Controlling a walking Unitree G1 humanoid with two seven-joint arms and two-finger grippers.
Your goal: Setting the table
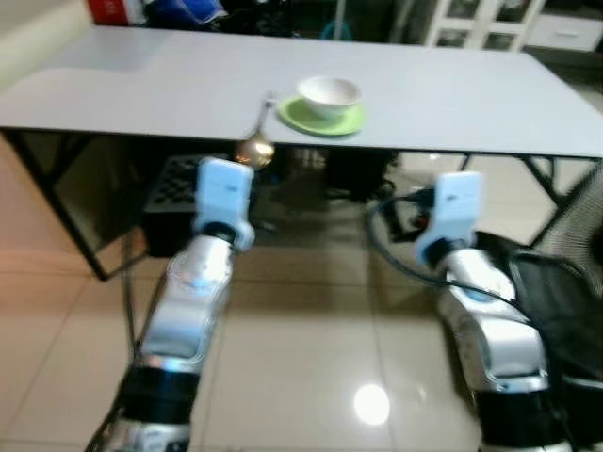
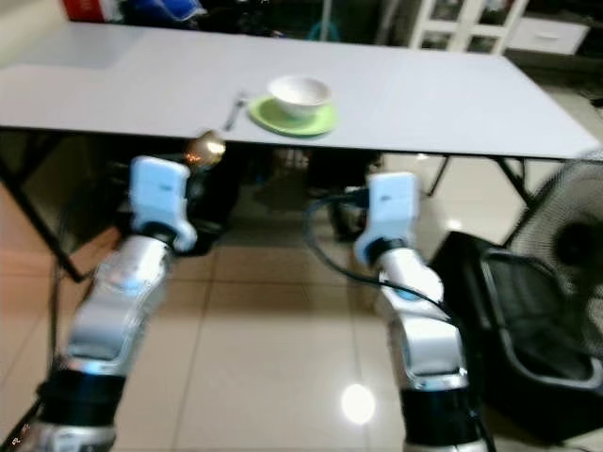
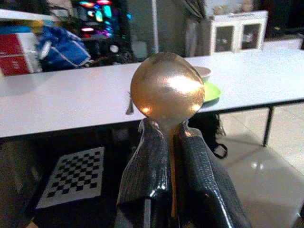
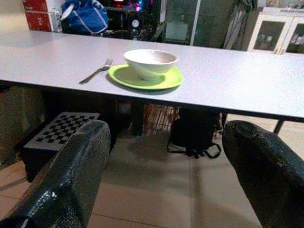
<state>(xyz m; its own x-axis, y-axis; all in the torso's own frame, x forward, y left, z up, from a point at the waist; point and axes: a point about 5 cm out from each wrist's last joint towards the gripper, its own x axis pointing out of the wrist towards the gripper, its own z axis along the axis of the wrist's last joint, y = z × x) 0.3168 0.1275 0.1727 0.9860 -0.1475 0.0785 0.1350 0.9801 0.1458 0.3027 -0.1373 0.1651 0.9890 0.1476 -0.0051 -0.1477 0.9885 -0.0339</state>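
The left gripper (image 3: 172, 142) pinches the handle of a gold spoon (image 3: 167, 91) between its two black fingers (image 3: 147, 166), the bowl of the spoon standing upright above the fingertips; in the left eye view the spoon (image 1: 255, 150) sits just left of centre, at the near edge of the white table (image 1: 141, 85). The right gripper (image 4: 166, 156) hangs spread wide, its fingers (image 4: 71, 171) well apart with nothing between them, below the table edge right of centre. On the table, in the upper middle of the frame, a white bowl (image 1: 329, 93) rests on a green plate (image 1: 320, 119), and a fork (image 4: 96, 71) lies just beside the plate on its left. A red box (image 3: 19, 57) and a blue bag (image 3: 61, 47) stand at the far upper left; any lettering on the box is too blurred to read. Under the table a black-and-white checkerboard panel (image 3: 76, 175) lies low on the left
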